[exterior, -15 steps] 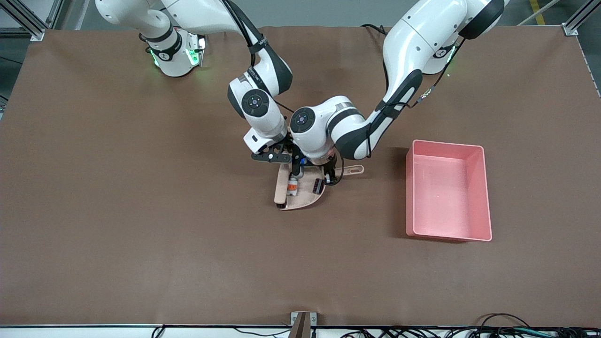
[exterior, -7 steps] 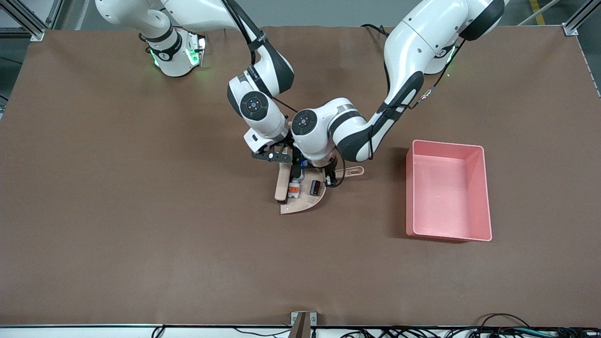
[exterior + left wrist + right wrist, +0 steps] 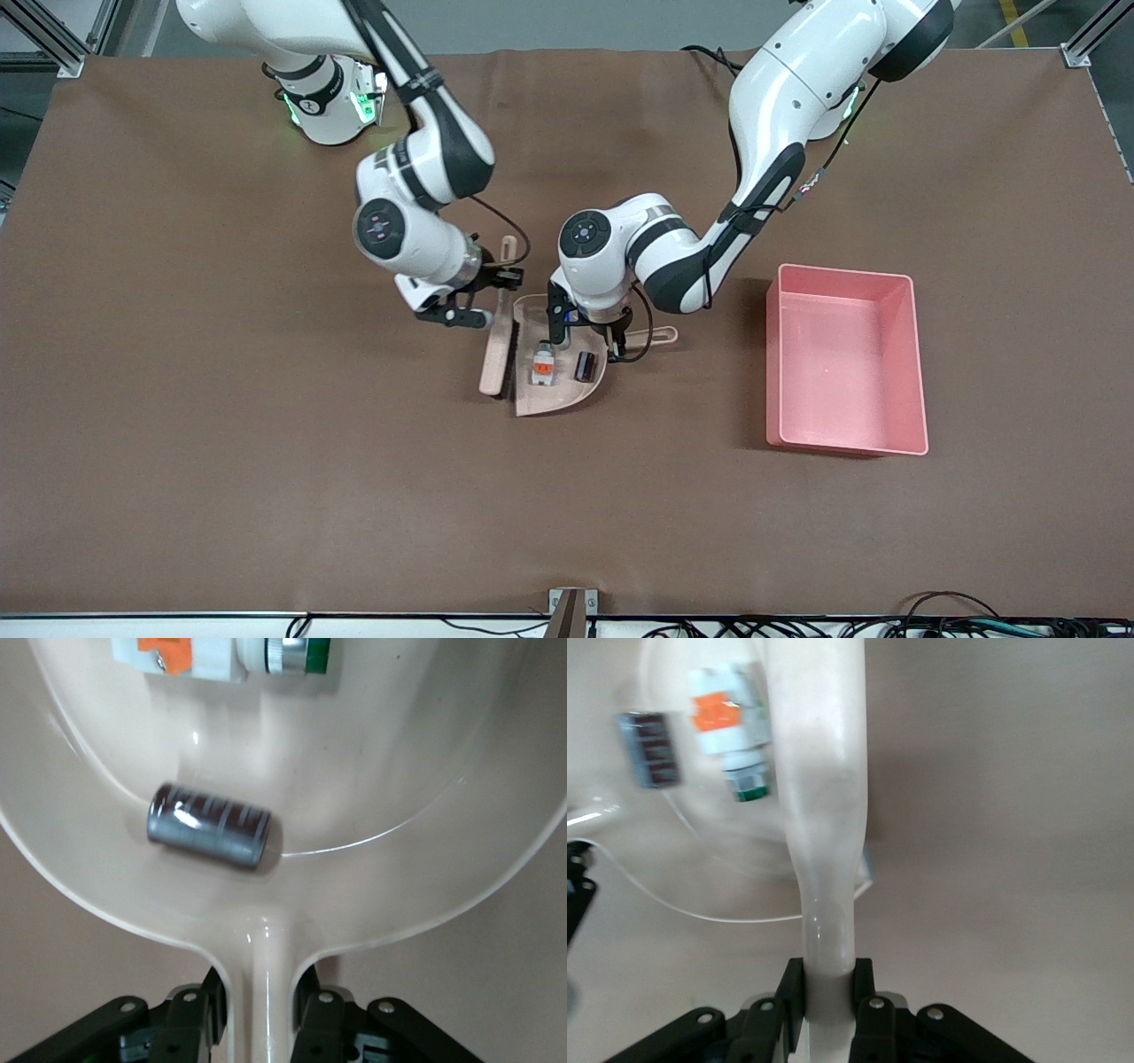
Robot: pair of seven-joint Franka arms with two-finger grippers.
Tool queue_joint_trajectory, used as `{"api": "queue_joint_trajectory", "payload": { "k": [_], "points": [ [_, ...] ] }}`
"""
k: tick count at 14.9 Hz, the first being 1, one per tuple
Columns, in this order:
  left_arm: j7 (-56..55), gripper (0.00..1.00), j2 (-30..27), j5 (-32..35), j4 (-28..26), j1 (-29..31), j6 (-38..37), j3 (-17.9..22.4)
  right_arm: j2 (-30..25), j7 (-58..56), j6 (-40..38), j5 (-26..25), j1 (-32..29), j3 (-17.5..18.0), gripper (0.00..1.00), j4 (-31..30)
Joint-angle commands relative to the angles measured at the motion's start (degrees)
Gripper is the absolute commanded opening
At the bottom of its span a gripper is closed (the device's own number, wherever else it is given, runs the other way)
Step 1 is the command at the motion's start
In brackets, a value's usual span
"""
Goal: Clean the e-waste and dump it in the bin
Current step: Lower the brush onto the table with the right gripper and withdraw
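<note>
Firmly, the left hand (image 3: 261,1014) clamps the dustpan (image 3: 567,394) handle, while the right hand (image 3: 828,1010) grips the brush (image 3: 498,346).

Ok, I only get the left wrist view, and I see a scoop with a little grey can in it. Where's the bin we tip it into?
Observer: The pink bin stands beside the dustpan, toward the left arm's end.
Operator: And what's the other arm doing?
Observer: The right gripper is shut on a brush, which is beside the dustpan, toward the right arm's end.
</note>
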Motion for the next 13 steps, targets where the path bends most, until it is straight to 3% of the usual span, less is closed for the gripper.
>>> {"api": "queue_joint_trajectory", "payload": {
  "k": [1, 3, 6, 9, 12, 13],
  "points": [
    [0.2, 0.1, -0.1, -1.9, 1.0, 0.2, 1.4, -0.5, -4.6, -7.2, -2.1, 1.4, -5.2, 0.2, 0.0, -4.4],
    [0.6, 0.1, -1.4, -1.9, 1.1, 0.5, 1.4, -0.6, -7.3, -11.0, -2.7, -1.2, -9.2, -0.2, 0.0, -6.5],
    [1.1, 0.1, -4.0, -2.0, 1.0, 1.1, 0.8, -0.6, -11.4, -11.5, -7.2, -13.5, -15.5, -0.6, 0.0, -7.1],
    [1.2, 0.1, -8.9, -2.0, -3.2, 4.5, 0.1, -0.6, -15.6, -17.7, -7.8, -21.9, -23.1, -0.6, 0.0, -10.6],
    [1.2, 0.1, -15.0, -2.1, -7.9, 8.2, -0.8, -1.1, -23.6, -20.0, -2.7, -31.8, -29.4, -0.6, 0.0, -20.3],
    [1.7, 0.1, -17.1, -2.1, -9.3, 9.6, -2.0, -1.3, -25.6, -20.4, -0.6, -32.5, -32.1, -0.5, 0.0, -23.8]
  ]
}}
